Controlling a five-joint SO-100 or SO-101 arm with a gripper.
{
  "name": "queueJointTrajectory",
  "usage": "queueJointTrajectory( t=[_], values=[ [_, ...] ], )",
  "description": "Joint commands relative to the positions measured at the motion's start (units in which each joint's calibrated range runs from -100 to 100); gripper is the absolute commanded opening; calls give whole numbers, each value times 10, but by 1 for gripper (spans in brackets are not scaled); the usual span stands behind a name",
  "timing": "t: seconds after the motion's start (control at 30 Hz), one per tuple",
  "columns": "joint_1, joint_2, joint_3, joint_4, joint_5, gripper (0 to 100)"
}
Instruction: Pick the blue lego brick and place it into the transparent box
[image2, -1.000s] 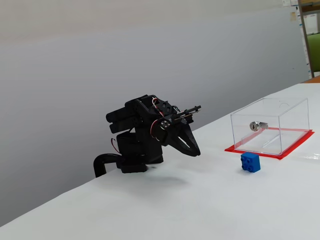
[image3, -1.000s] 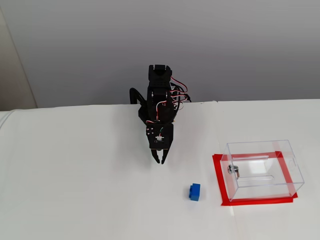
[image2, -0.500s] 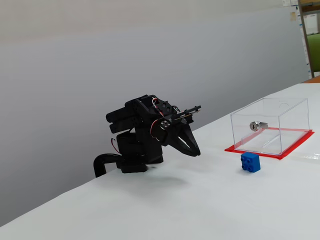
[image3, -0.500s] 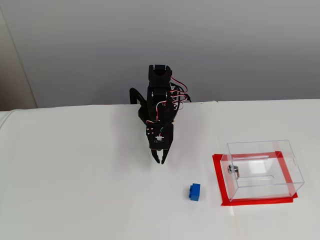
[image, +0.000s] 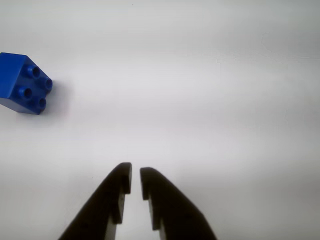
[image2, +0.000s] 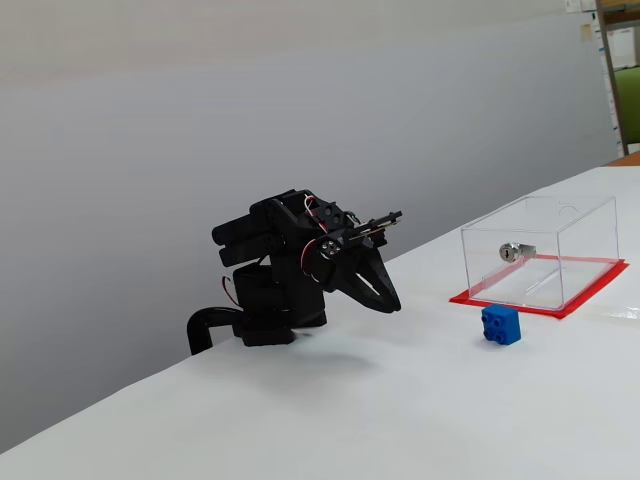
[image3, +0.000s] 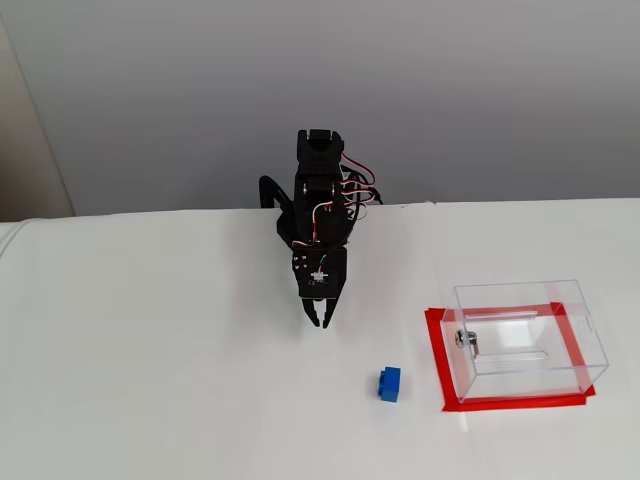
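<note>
blue lego brick (image3: 389, 384) on table beside transparent box (image3: 524, 340), hand (image: 135, 176) nearly together, empty

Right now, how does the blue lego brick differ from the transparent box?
The blue lego brick is small, solid and opaque; the transparent box is far larger, clear and hollow. The brick lies with its studs facing sideways; the box stands upright on a red base. The box carries a silver knob; the brick has none. Both rest on the white table, untouched.

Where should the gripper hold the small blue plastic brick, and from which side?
Grip the blue brick across two opposite flat side walls, descending from above. It lies tipped, studs facing sideways, so avoid the studded face. The gripper must open first.
</note>
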Motion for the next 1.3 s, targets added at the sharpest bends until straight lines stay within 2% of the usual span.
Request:
queueJointTrajectory(
  t=[0.0, 0.9, 1.07, 1.27],
  values=[
    [3, -5, 7, 1, 1, 2],
    [-3, -5, 7, 2, 1, 2],
    [-40, -5, 6, 3, 1, 2],
    [-133, -5, 5, 5, 2, 2]
  ],
)
